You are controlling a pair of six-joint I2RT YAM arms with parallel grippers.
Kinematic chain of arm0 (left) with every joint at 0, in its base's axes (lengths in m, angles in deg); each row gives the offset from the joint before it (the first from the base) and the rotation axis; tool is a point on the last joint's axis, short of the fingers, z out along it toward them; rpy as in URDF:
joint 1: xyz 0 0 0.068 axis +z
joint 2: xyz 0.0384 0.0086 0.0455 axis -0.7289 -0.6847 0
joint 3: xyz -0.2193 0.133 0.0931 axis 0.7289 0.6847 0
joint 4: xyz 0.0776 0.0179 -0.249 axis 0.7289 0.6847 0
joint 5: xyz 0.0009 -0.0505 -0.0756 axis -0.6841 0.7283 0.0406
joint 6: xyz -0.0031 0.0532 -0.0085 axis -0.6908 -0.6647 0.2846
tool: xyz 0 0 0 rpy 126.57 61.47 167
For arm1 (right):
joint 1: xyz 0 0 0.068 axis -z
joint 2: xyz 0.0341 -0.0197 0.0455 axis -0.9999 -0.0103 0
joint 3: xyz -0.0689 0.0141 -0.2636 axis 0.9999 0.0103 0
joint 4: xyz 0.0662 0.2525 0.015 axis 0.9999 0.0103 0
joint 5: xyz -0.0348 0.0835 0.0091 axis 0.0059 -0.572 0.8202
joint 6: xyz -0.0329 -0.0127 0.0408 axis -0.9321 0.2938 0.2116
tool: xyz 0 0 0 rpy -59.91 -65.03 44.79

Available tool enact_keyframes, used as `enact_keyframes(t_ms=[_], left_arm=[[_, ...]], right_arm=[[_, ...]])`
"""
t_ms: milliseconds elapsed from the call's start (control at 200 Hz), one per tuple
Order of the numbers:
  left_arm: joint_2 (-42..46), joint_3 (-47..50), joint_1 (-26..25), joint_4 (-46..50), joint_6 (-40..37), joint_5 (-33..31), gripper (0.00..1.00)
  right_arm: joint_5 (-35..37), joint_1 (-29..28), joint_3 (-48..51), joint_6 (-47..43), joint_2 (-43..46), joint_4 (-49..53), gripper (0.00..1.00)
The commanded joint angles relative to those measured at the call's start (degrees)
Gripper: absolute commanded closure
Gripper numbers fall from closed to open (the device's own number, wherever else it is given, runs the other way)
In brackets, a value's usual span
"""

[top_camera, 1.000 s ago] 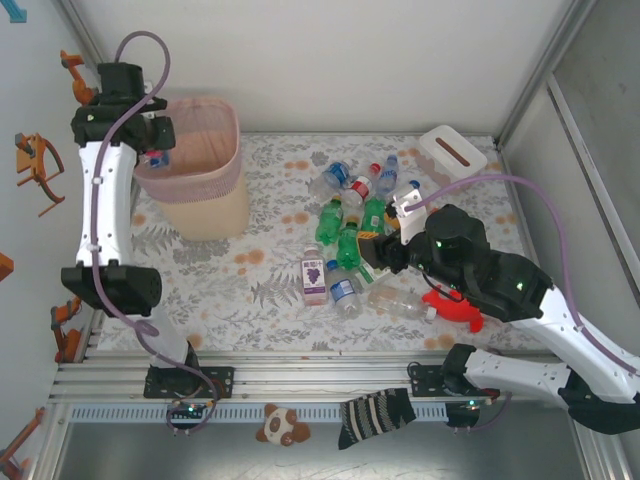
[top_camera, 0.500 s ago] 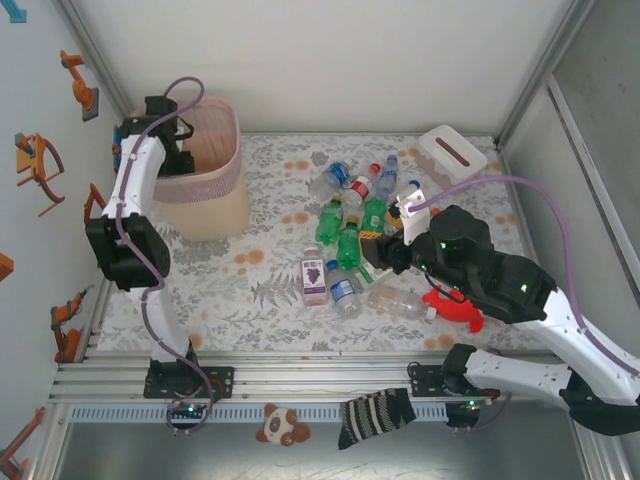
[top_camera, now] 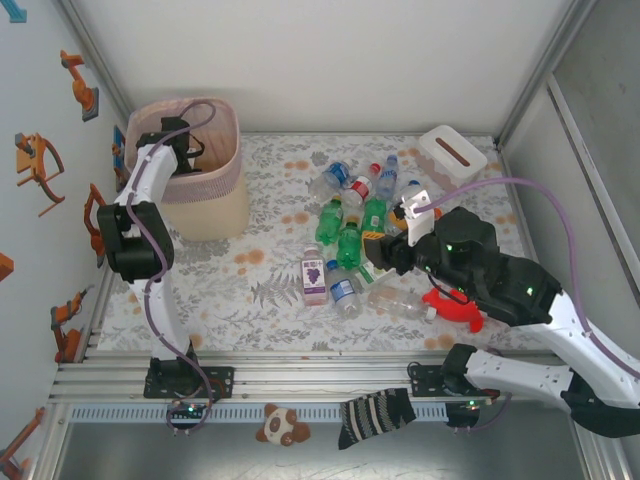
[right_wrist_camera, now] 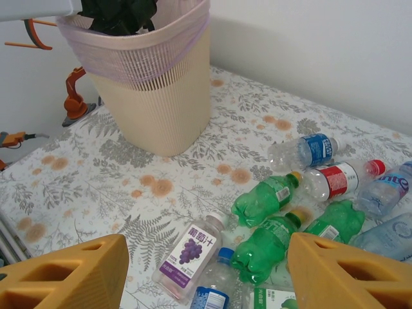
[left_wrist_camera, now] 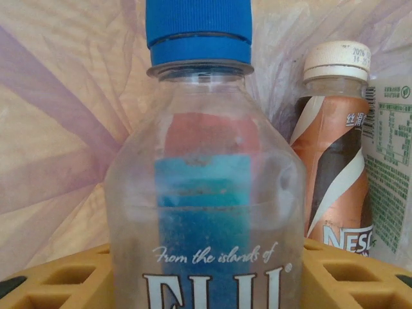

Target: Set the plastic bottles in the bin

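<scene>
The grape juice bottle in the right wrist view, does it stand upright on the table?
No, the grape juice bottle lies on its side on the table.

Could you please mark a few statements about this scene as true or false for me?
1. The left gripper reaches into the bin. True.
2. The clear bottle in the left wrist view has a red cap. False: it has a blue cap.
3. A brown-labelled bottle stands beside that clear bottle. True.
4. The right gripper holds a green bottle. False: its fingers stand apart with nothing between them, and the green bottles lie on the table.
5. The grape-label bottle is inside the bin. False: it lies on the table.
</scene>
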Motion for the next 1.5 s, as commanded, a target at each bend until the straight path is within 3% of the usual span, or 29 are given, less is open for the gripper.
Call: enact_keyframes(t_ms=[0,305,556,1202,1497], left_arm=[[0.40,0.80,0.22,-1.21,1.07,1.56,0.41],[2.71,0.50,0.22,-1.15,1.51,4.04,0.27],[6.64,-0.08,0.22,-0.73,2.73,7.15,0.23],[21.72,-3.92,-0.04,2.52,4.99,14.74,0.22],[29.87,-1.39,-2.09,3.93,5.69,17.45,0.22]], right_arm=[[1.08,-0.42,0.24,-0.14,0.83,-1.03,0.34],[1.25,-0.40,0.61,-0.07,1.20,-1.24,0.34],[1.22,-0.40,0.24,-0.06,0.94,-0.93,0.34],[1.81,-0.43,-1.60,0.24,-1.83,0.65,0.34],[5.16,-0.40,-2.66,4.60,-4.40,3.19,0.35]])
